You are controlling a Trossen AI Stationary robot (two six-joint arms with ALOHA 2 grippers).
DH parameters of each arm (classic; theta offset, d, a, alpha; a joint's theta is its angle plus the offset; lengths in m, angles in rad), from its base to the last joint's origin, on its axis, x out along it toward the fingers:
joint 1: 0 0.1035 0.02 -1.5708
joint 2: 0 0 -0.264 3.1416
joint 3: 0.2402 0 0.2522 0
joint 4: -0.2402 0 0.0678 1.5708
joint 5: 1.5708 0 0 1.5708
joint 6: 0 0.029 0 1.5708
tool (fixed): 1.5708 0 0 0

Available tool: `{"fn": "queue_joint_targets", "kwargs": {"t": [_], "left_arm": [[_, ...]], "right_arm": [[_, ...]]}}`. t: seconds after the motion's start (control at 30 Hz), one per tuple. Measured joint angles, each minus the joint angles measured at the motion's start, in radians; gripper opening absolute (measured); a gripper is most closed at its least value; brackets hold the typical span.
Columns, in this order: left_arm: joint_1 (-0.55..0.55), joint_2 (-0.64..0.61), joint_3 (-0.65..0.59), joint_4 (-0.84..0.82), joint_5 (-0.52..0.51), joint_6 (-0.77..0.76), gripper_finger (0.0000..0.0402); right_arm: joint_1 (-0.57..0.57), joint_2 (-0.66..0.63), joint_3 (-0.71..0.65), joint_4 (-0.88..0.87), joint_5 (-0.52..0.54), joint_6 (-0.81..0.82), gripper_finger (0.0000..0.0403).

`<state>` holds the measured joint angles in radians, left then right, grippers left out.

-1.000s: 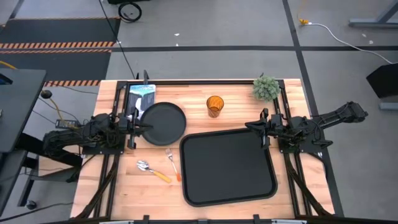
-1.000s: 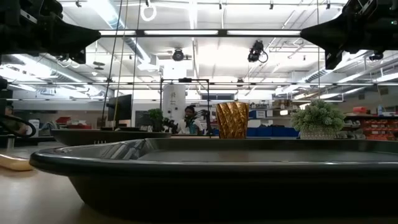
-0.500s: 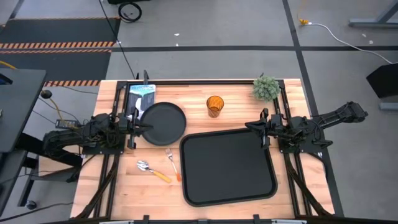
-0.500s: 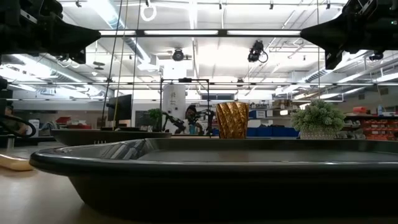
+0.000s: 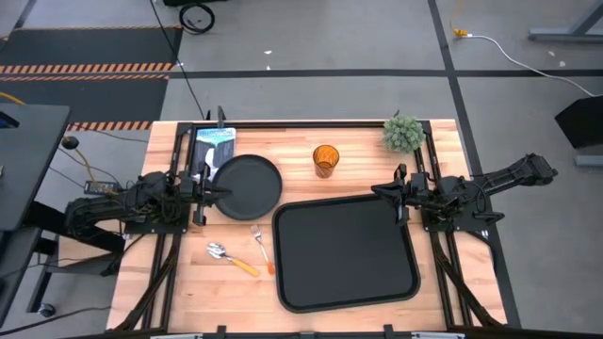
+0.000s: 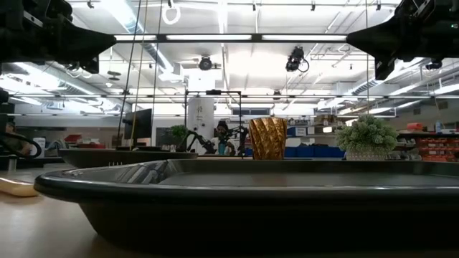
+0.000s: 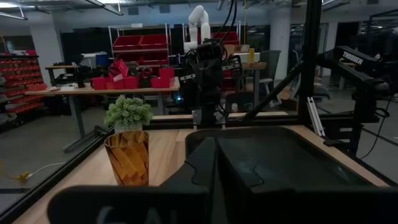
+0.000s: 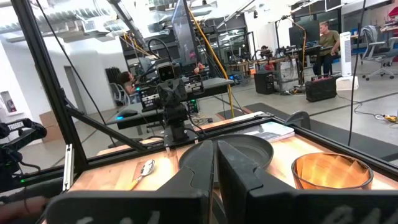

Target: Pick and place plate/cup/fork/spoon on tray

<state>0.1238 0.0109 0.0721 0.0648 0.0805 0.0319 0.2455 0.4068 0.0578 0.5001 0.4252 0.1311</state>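
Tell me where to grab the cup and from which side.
Grip the cup by its side wall near the open rim, coming down from above. It stands upright on bare wood, clear of the plate and the plant, so fingers probably fit either side.

I see the black rectangular tray (image 5: pixel 345 251) empty, near right. The round black plate (image 5: pixel 249 185) lies far left of it. The amber cup (image 5: pixel 325 160) stands upright beyond. Fork (image 5: pixel 261 247) and spoon (image 5: pixel 231 260) lie left of the tray.
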Motion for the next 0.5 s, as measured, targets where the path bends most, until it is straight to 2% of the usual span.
{"fn": "queue_joint_targets", "kwargs": {"t": [0.17,0.5], "left_arm": [[0.000,0.000,0.000,0.019,0.000,-0.027,0.0025],[0.000,0.024,0.000,0.193,-0.025,-0.090,0.0025]], "right_arm": [[0.000,0.000,0.000,0.000,0.000,0.000,0.0027],[0.000,0.000,0.000,0.000,0.000,0.000,0.0027]]}}
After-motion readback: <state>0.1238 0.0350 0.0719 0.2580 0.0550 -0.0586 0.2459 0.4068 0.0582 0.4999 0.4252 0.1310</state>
